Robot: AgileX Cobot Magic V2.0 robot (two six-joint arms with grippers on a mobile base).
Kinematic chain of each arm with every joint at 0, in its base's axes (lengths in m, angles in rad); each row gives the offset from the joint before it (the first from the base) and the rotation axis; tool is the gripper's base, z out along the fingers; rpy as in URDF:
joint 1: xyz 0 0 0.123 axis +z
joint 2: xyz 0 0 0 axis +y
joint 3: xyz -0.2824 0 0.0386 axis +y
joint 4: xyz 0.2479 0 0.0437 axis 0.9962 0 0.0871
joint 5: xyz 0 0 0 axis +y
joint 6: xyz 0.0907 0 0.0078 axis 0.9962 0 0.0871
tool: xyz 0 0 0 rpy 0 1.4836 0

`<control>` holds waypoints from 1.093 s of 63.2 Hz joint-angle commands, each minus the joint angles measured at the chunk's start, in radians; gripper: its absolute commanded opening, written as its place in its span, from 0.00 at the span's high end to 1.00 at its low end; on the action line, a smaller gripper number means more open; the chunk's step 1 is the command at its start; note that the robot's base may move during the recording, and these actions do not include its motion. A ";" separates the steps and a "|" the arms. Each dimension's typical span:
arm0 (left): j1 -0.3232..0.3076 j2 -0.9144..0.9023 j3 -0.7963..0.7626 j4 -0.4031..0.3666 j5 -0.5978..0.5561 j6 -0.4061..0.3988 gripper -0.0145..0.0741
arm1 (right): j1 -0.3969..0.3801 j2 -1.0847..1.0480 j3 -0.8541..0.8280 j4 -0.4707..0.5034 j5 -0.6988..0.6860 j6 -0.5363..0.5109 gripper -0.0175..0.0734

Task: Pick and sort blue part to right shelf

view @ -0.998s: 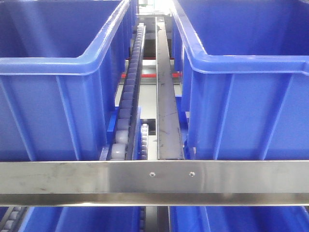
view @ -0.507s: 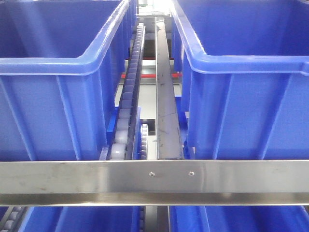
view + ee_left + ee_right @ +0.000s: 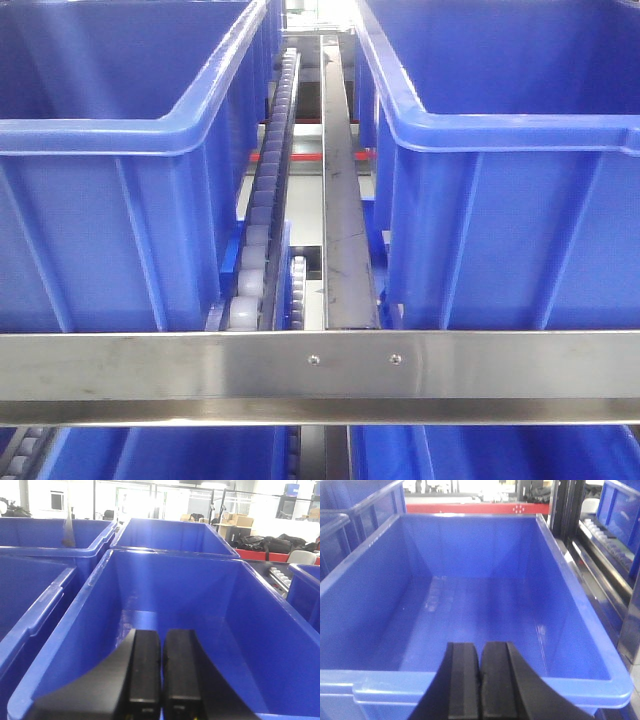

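Place: a factory or warehouse floor.
Storage: large blue bins [image 3: 110, 200] on a steel rack [image 3: 320, 375] with roller tracks [image 3: 268, 200].
Background: stacked cardboard boxes [image 3: 239, 521], bright open hall.

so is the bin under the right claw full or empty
Empty, as far as it shows: the bin has a bare blue floor, though the shut right claw hides the near edge.

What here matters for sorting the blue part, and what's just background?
For the job:
- right shelf
- blue bin, looks empty
- right gripper, shut, holding nothing
- blue part: not in view

Background:
- left gripper, shut
- cardboard boxes
- black bags
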 commanded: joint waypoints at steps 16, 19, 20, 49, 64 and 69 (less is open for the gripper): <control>0.002 0.008 -0.025 -0.005 -0.074 -0.004 0.70 | -0.006 0.007 -0.030 0.004 -0.084 -0.001 0.74; 0.002 0.008 -0.025 -0.005 -0.074 -0.004 0.70 | -0.006 0.004 -0.017 0.004 -0.098 -0.001 0.74; 0.002 0.008 -0.025 -0.005 -0.074 -0.004 0.70 | -0.006 0.004 -0.010 0.004 -0.104 -0.001 0.74; 0.002 0.008 -0.025 -0.005 -0.074 -0.004 0.70 | -0.004 -0.253 0.268 -0.049 -0.207 -0.001 0.74; 0.002 0.008 -0.025 -0.005 -0.074 -0.004 0.70 | -0.004 -0.261 0.267 -0.036 -0.204 -0.001 0.74; 0.002 0.008 -0.025 -0.005 -0.074 -0.004 0.70 | -0.004 -0.261 0.267 -0.036 -0.204 -0.001 0.74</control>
